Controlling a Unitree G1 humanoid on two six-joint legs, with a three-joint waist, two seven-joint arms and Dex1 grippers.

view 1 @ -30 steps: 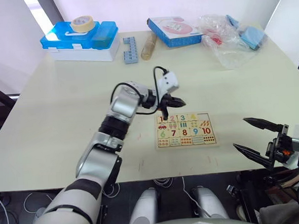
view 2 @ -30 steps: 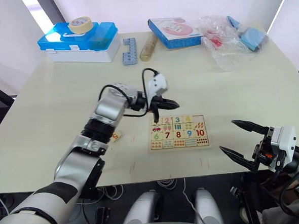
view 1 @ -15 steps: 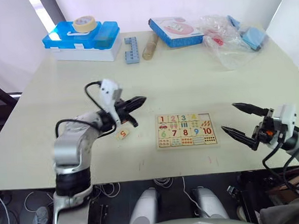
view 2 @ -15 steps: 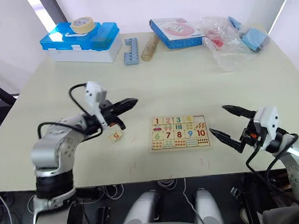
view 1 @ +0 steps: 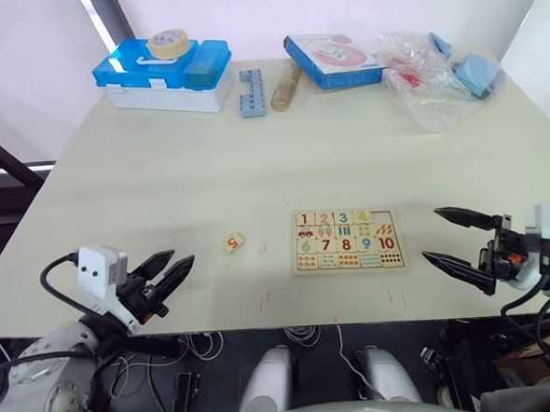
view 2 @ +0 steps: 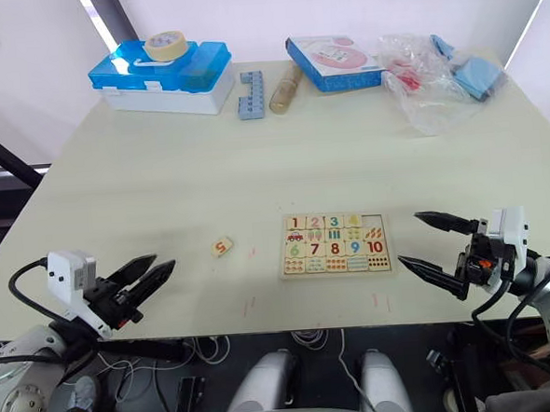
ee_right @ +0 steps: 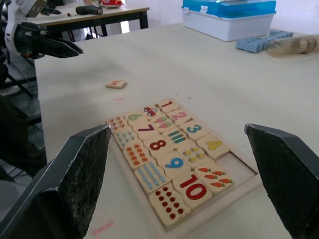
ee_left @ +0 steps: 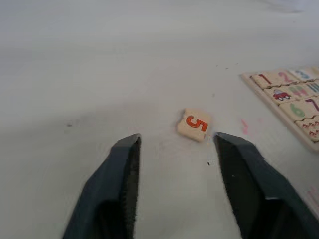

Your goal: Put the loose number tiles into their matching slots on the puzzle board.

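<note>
We see matt pale-wood surfaces — the puzzle board (view 1: 347,241) and loose tile (view 1: 232,242) — on a smooth, matt table (view 1: 161,176).

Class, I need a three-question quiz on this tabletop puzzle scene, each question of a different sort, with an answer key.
1. True or false: the small pale-wood tile with a red 5 lies on the table, apart from the flat pale-wood number puzzle board.
2. Which end effector is nearer that tile: left or right?
3. Fill in: both end effectors are ____.

Key: 1 true; 2 left; 3 open.
</note>
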